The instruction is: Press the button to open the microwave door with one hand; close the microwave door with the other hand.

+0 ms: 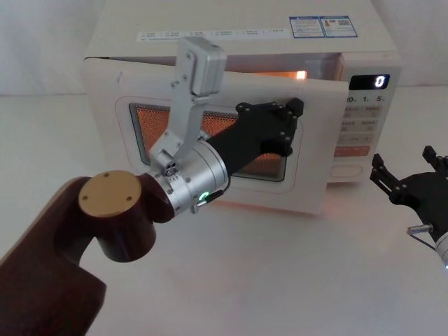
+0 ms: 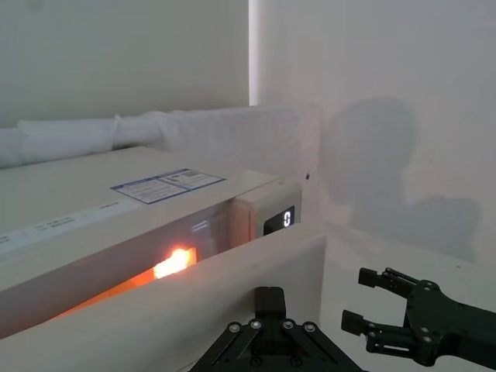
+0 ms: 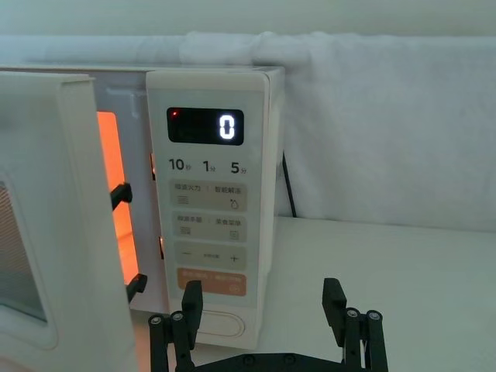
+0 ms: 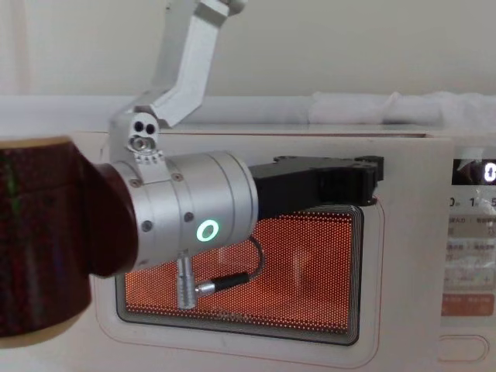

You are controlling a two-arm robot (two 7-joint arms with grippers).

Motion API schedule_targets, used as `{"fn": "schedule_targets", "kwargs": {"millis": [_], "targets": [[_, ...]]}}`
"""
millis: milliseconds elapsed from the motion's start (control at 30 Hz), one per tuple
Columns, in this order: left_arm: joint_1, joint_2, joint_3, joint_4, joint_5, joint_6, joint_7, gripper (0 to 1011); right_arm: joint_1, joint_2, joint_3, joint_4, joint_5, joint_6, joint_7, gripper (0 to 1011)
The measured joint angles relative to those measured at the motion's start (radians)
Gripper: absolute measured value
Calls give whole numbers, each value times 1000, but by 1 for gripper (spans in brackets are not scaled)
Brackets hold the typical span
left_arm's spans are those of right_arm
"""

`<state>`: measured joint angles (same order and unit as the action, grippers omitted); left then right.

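Long black left gripper (image 1: 290, 112), fingers together, against ajar cream-white microwave door (image 1: 315, 140); closing step, push next. Black angular right gripper (image 1: 409, 178) spread, beside door.

The microwave (image 1: 245, 63) stands at the back of the bench (image 1: 266, 280). Its door (image 1: 308, 154), hinged at the microwave's left, stands slightly ajar across the front. The left gripper (image 1: 290, 112) reaches in from the microwave's front left, its tip against the door's upper right. The control panel (image 3: 209, 201) occupies the microwave's right end, the button (image 3: 219, 323) at its foot. The right gripper (image 1: 409, 171) hangs before that panel, apart from it.
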<state>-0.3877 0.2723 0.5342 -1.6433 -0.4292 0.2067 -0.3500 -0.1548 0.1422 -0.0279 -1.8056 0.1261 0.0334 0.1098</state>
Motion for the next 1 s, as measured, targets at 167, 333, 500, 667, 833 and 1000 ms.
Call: {"fn": "schedule_targets", "kwargs": {"millis": [167, 333, 500, 667, 833, 1000], "targets": [[-15, -17, 8, 25, 16, 0, 7, 0, 0, 0, 0, 0, 0, 0, 0, 1000], [-33, -43, 9, 52, 39, 5, 30, 0, 0, 0, 0, 0, 0, 0, 0, 1000], [-50, -61, 10, 71, 60, 14, 42, 0, 0, 0, 0, 0, 0, 0, 0, 1000], [-69, -79, 11, 95, 77, 20, 43, 0, 0, 0, 0, 0, 0, 0, 0, 1000], [-87, -92, 13, 117, 92, 20, 37, 0, 0, 0, 0, 0, 0, 0, 0, 1000], [-105, -102, 13, 140, 106, 15, 31, 0, 0, 0, 0, 0, 0, 0, 0, 1000]]}}
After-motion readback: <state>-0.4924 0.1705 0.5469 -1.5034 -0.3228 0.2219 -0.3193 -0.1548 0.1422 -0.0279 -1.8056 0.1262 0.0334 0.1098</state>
